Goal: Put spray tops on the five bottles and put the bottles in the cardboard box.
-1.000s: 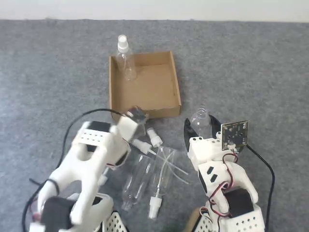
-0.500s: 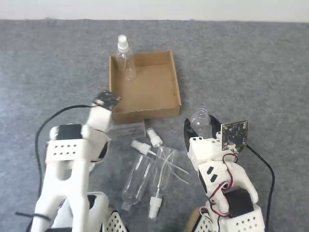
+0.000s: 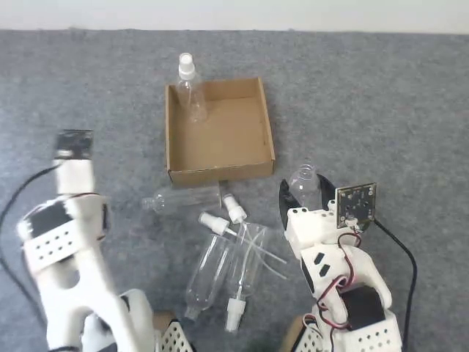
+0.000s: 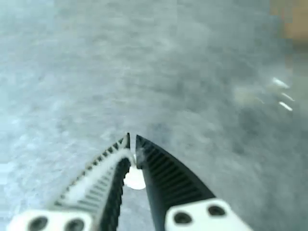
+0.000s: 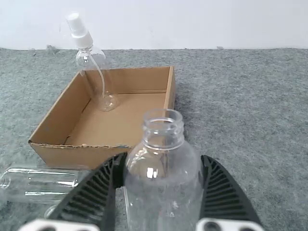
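My right gripper (image 5: 163, 162) is shut on a clear bottle (image 5: 162, 173) with an uncapped neck, held upright in front of the cardboard box (image 5: 101, 126). In the high view this right gripper (image 3: 304, 188) is at the box's (image 3: 220, 170) near right corner. One bottle with a white spray top (image 3: 189, 86) stands in the box's far left corner. Another capless bottle (image 3: 183, 198) lies in front of the box. Two more bottles (image 3: 220, 268) lie among loose spray tops (image 3: 217, 220). My left gripper (image 4: 131, 140) is shut on a white spray top over bare grey carpet, and its arm (image 3: 66, 220) is far left.
The thin dip tubes (image 3: 260, 249) of the spray tops cross over the lying bottles. One spray top (image 3: 234, 314) lies near the front edge between the two arm bases. Grey carpet (image 3: 381, 110) is bare right of the box.
My left arm has swung from the box's front edge out to the far left, uncovering the bottle lying there. The right arm and its bottle have not moved.
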